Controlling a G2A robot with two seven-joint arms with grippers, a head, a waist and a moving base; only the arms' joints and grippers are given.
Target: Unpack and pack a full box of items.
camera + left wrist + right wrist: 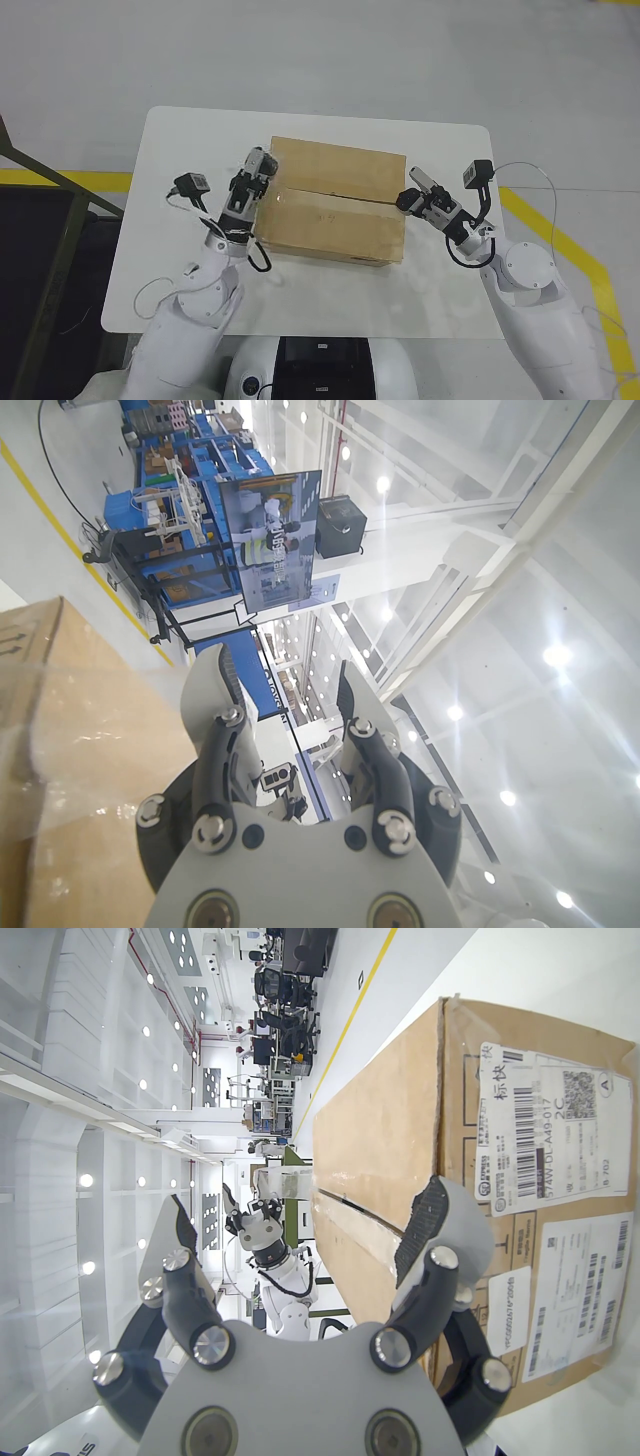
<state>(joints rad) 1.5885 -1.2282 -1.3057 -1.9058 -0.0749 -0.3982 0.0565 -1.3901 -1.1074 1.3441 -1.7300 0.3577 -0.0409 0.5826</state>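
Observation:
A closed brown cardboard box point(335, 200) sits in the middle of the white table point(170, 190), its top flaps meeting along a taped seam. My left gripper point(260, 165) stands open at the box's left end, by the top edge; the left wrist view has the box point(75, 720) right beside one finger point(220, 690). My right gripper point(415, 190) is open at the box's right end, level with the seam. In the right wrist view one finger pad point(425, 1228) lies against the box's end corner, near the shipping labels point(545, 1128). What the box holds is hidden.
The table's front strip and far left part are bare. Yellow floor lines point(560, 235) run past the table on both sides. A dark cabinet point(40, 290) stands to the left of the table.

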